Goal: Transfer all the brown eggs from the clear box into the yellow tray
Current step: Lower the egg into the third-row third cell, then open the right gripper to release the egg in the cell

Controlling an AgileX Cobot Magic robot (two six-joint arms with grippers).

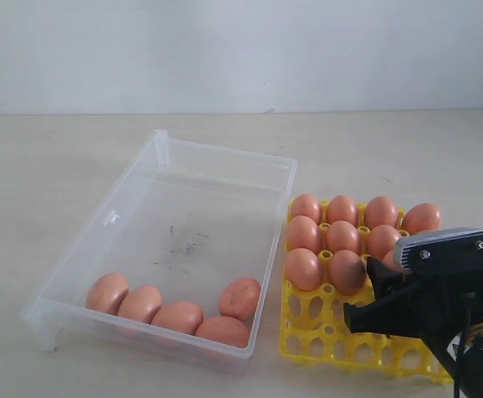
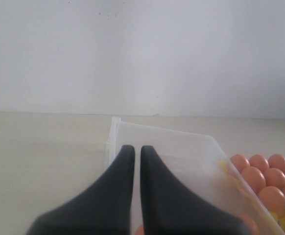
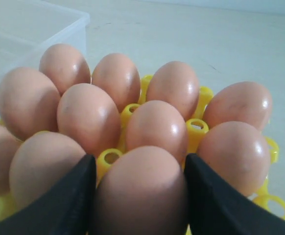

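Right gripper (image 3: 138,164) clasped a glossy brown egg (image 3: 140,205) among neighbours (image 3: 157,127) in the yellow plastic lattice tray (image 1: 320,327); left gripper (image 2: 132,156) hung closed, empty. Five eggs (image 1: 179,317) lay in the clear plastic box (image 1: 225,162) on a beige table (image 1: 42,166), white wall (image 1: 225,50) behind.

No readable text, labels or numbers. Small raised mark (image 1: 111,218) on clear box (image 1: 135,184) wall, 9 o'clock side: illegible.
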